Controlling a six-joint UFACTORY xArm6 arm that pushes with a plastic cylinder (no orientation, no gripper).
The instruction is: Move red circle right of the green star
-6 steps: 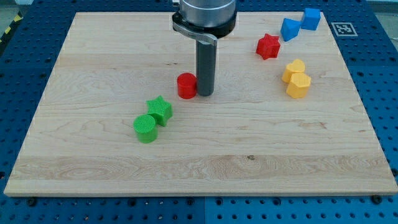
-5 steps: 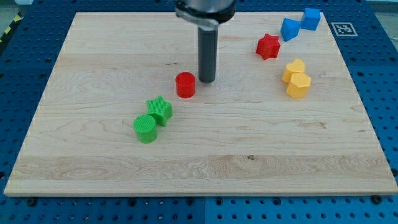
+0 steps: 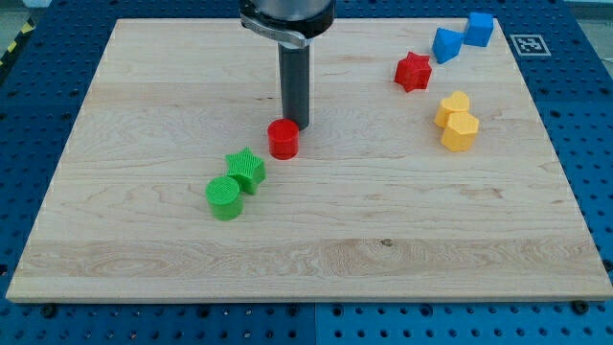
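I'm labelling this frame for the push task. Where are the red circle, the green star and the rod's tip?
red circle (image 3: 283, 138): camera view, top face.
green star (image 3: 246, 170): camera view, top face.
my tip (image 3: 295, 126): camera view, rod's lower end, just above the red circle.

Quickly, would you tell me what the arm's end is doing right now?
No gripper: my tip holds nothing and sits just above and right of the red circle, apparently touching it.

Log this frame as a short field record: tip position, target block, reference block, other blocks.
tip: my tip just above and slightly right of the red circle, touching or nearly so
target: red circle
reference: green star, lower left of the red circle, apart
beside star: green circle
view's right: red star, two yellow blocks, two blue blocks
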